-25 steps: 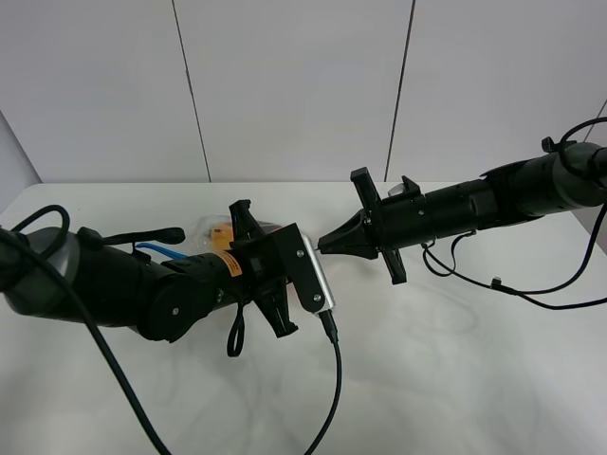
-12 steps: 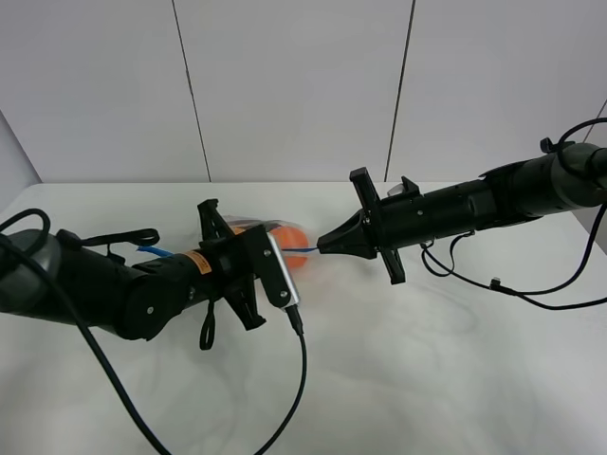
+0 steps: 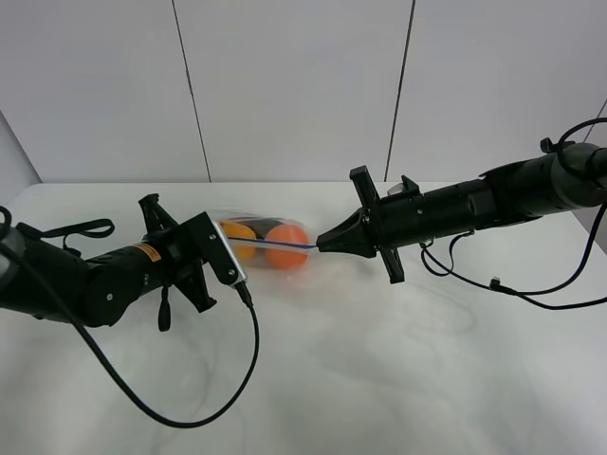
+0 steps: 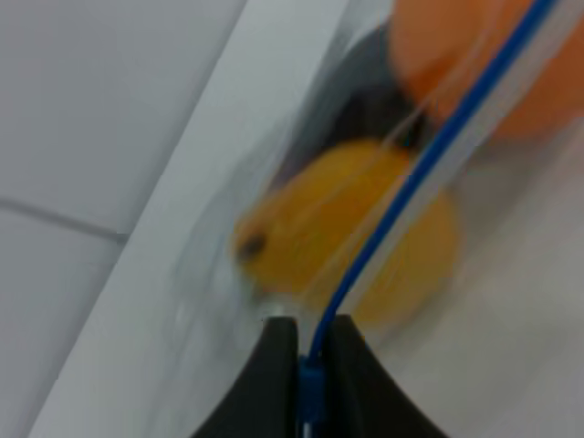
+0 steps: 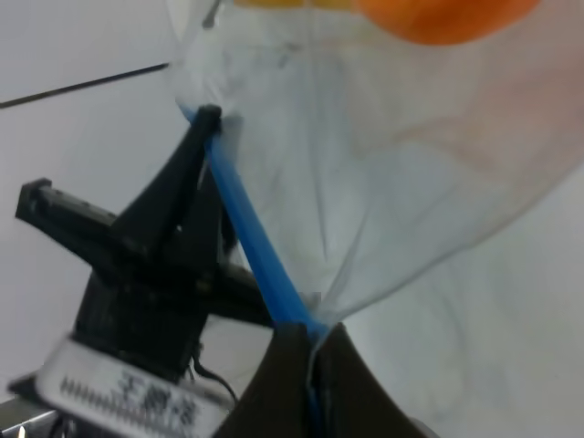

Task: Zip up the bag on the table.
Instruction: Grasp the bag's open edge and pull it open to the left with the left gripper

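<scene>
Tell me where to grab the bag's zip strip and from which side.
Pinch the blue zip strip at its right end and partway along, coming in along its line from either side, as the right gripper and left gripper do. It is thin and straight, while the bag is floppy.

Robot lab bench, matte white table (image 3: 455, 379), plain grey panelled wall (image 3: 294, 85), trailing cables (image 3: 257, 332)

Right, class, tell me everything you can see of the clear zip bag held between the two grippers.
The bag is clear, floppy, crinkled plastic with a thin blue zip strip along one long edge. Two fruits show inside, one yellow, one orange. The strip runs straight between the left gripper and the right gripper, the left sliding shut along it and the right shut on one end, over the white table.
</scene>
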Robot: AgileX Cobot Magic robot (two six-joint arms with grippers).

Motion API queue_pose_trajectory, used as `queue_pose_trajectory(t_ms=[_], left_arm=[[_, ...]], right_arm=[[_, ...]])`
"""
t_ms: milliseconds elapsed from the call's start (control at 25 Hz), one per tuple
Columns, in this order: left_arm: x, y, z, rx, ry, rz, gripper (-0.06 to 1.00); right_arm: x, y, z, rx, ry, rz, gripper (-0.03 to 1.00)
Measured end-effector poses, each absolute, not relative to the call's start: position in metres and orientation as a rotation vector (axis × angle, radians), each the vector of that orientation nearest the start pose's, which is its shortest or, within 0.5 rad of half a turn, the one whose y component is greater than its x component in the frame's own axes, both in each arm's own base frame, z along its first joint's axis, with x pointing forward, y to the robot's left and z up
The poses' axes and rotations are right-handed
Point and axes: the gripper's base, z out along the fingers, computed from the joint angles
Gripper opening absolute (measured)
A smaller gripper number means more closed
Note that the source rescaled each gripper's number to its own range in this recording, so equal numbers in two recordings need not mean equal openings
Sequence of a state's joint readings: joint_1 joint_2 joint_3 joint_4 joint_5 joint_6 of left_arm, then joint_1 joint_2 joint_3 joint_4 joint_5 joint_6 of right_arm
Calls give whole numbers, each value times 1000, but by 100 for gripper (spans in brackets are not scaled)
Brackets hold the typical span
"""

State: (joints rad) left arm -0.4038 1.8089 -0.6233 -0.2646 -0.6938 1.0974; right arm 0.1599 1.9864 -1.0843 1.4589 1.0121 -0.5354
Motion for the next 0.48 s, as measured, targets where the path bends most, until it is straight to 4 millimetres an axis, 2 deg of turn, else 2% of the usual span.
queue_pose_trajectory(t_ms=[200,480], left_arm=[[309,-84,138,1066,1723,538,0],[315,-58,138,993,1776,585,0]], right_arm=[[347,135,158,456,2629,1651,0],[347,135,159,456,2625,1656,0]])
